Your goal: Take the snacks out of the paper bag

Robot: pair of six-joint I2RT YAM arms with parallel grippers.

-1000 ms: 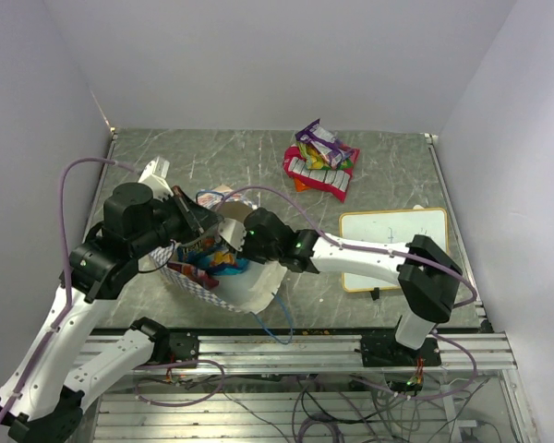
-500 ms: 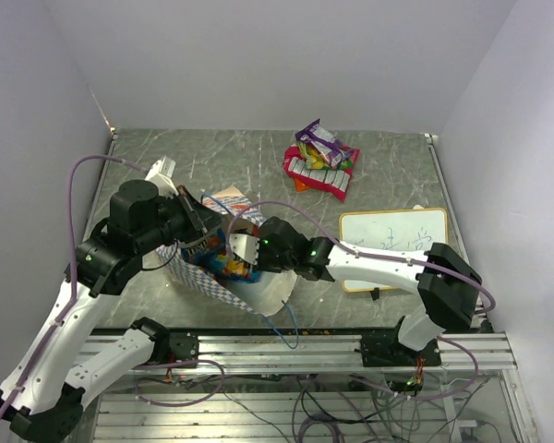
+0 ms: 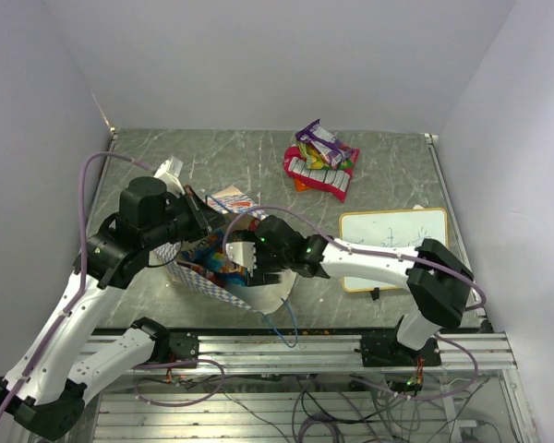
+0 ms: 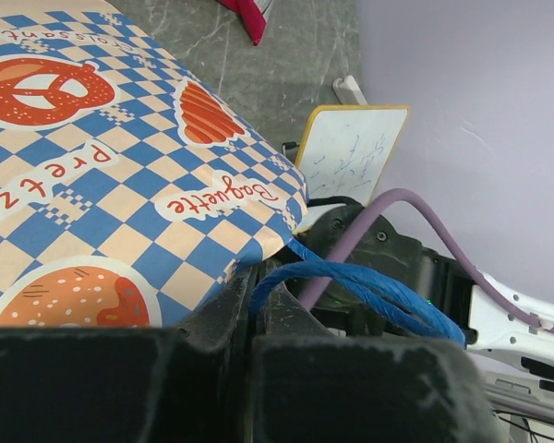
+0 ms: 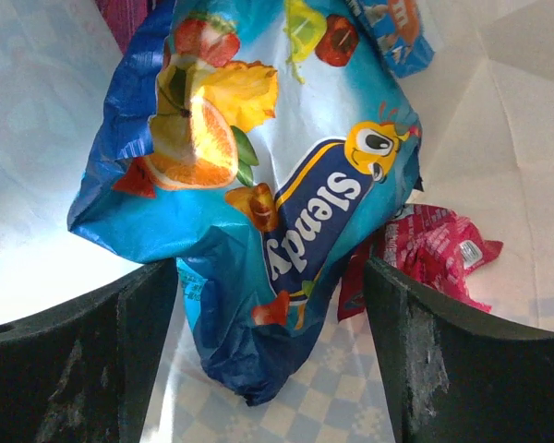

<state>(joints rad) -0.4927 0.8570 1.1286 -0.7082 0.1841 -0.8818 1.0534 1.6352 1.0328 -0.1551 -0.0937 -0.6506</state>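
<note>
The paper bag [image 3: 223, 286] lies tilted on its side with its mouth toward the right arm. In the left wrist view its checkered wall [image 4: 102, 166] fills the left. My left gripper [image 3: 198, 216] is shut on the bag's rim, and the blue string handle [image 4: 351, 286] loops out from between the jaws [image 4: 249, 305]. My right gripper [image 3: 249, 265] reaches into the bag's mouth, open. A blue snack packet [image 5: 258, 175] lies between its spread fingers [image 5: 270, 277], untouched by either. A red packet [image 5: 434, 249] lies just behind the right finger. Other snacks [image 3: 319, 159] lie piled at the table's back.
A white framed writing board [image 3: 392, 242] lies on the table right of the bag, under the right forearm. A purple cable [image 4: 369, 231] runs past the left jaws. Walls close the table in on the left, back and right.
The right gripper has opened wide and pushed further into the bag. The left arm has held the bag's rim about steady, still shut on it.
</note>
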